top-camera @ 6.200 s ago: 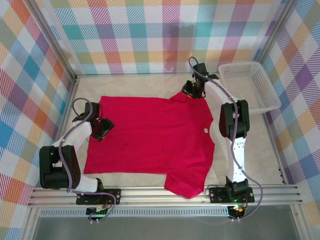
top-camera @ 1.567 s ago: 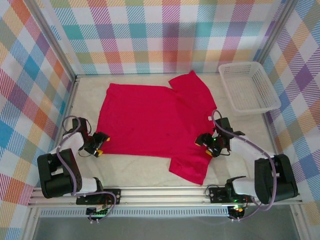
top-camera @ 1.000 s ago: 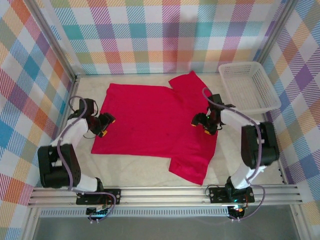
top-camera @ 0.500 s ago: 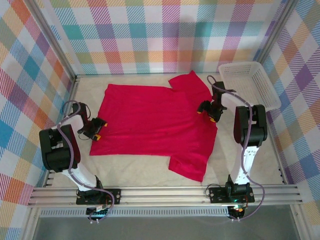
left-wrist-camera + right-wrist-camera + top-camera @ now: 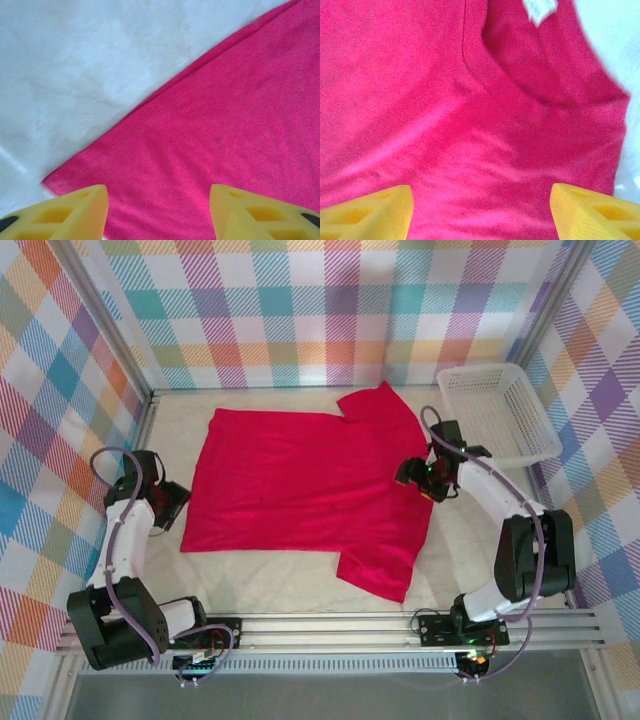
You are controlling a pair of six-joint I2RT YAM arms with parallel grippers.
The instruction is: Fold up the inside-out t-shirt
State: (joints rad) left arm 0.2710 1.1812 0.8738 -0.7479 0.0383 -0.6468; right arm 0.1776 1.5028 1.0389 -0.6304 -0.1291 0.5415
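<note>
While the t-shirt [image 5: 300,480] stayed put, the left gripper [image 5: 160,212] and right gripper [image 5: 480,210], both spread, shifted.

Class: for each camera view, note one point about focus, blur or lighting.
Top external: evenly lit, sharp, the t-shirt casts almost no shadow. Left wrist: cloth weave soft, yellow fingers at the bottom edge slightly blurred. Right wrist: white tag smeared and overexposed; a dark shadow sits inside the collar.

The t-shirt [image 5: 300,480] is matt, lightly creased cloth — the basket [image 5: 497,415] white plastic mesh, the fingers [image 5: 70,212] matt yellow plastic.
</note>
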